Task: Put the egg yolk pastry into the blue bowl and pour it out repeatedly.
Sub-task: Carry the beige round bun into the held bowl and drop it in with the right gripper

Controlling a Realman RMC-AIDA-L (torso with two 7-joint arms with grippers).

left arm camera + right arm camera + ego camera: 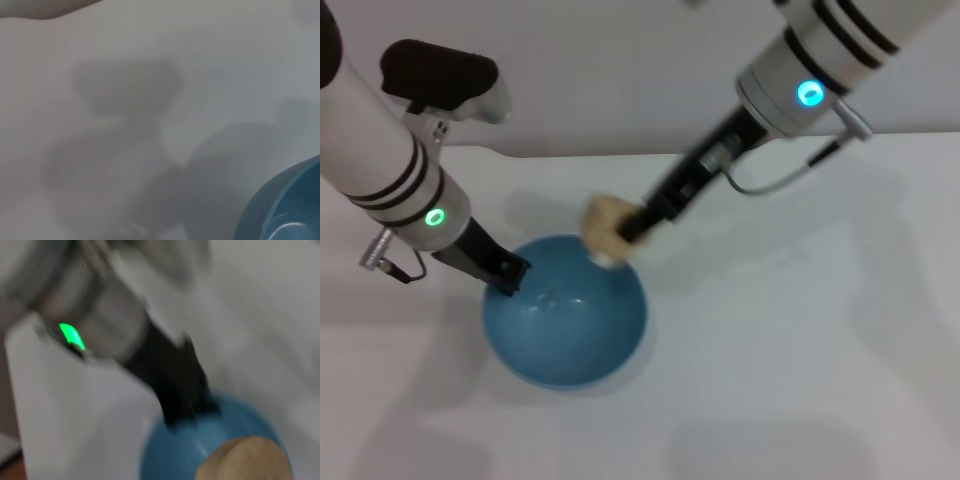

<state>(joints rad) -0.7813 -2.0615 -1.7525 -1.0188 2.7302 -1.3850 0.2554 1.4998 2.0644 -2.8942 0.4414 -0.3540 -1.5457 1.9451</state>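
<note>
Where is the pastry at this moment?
In the head view the pastry is held in the right hand just above the far rim of the bowl, whose left rim the left hand grips.

The bowl (565, 312) stands upright on the table (800, 350), toward the left of the middle and near the front. The left gripper (508, 272) comes in from the left and meets the bowl's rim on its left rear side. The right gripper (630, 228) reaches in from the right rear and holds the pastry (606, 232) above the bowl's rear right rim, just over the edge. In the right wrist view the pastry (245, 460) sits close before the camera, with the bowl (175, 455) behind it and the left gripper (187, 407) on the bowl's far rim.
</note>
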